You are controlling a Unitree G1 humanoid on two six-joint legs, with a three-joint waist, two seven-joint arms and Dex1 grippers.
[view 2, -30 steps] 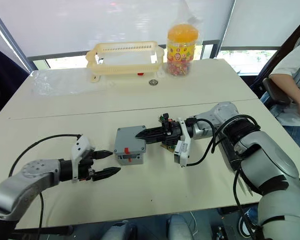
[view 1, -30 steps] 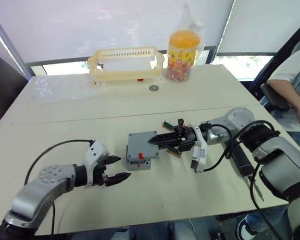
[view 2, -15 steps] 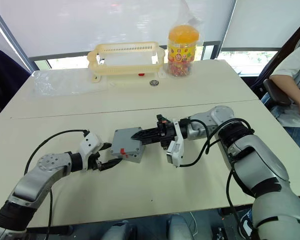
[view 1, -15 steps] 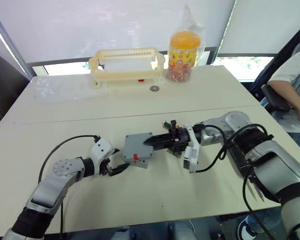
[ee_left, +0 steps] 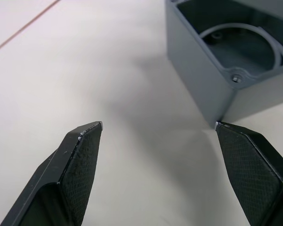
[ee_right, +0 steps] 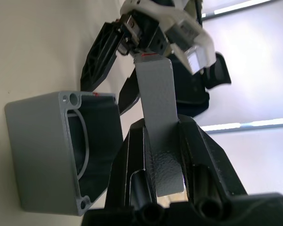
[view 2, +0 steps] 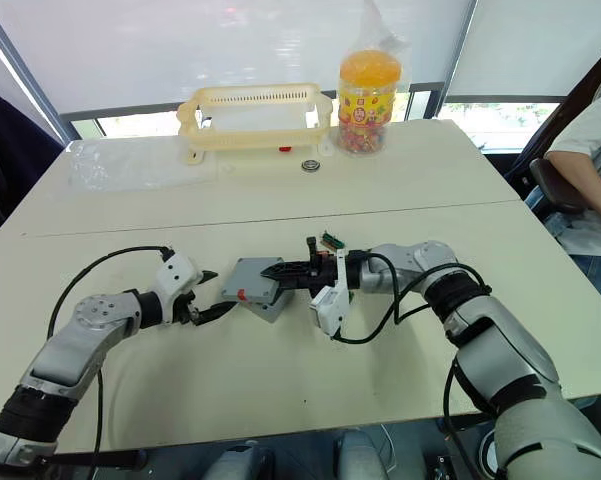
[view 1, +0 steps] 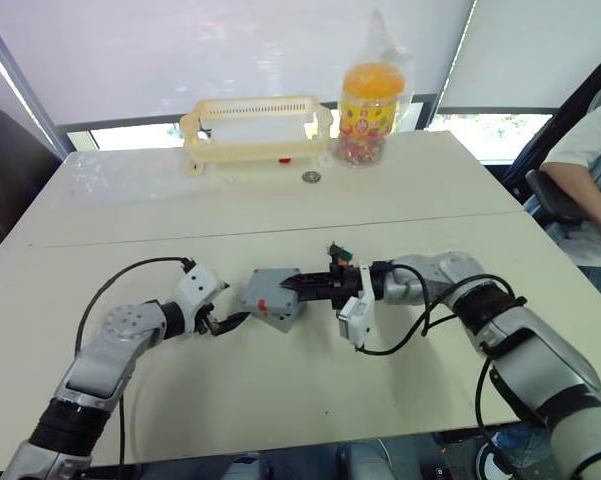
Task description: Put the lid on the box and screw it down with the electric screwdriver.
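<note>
A cream basket (view 1: 257, 127) stands at the far side of the bench (view 1: 130, 215), around twelve o'clock. Just beside it toward one o'clock is an orange-lidded candy jar (view 1: 368, 112), with a small round metal ring (view 1: 310, 177) lying on the bench before them. A seated person (view 1: 587, 165) is at three o'clock.

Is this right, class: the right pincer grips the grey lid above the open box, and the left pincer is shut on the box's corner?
Not quite. The right pincer does grip the lid above the open box, but the left pincer is open; the left wrist view shows its fingers spread apart near the box's corner.
</note>
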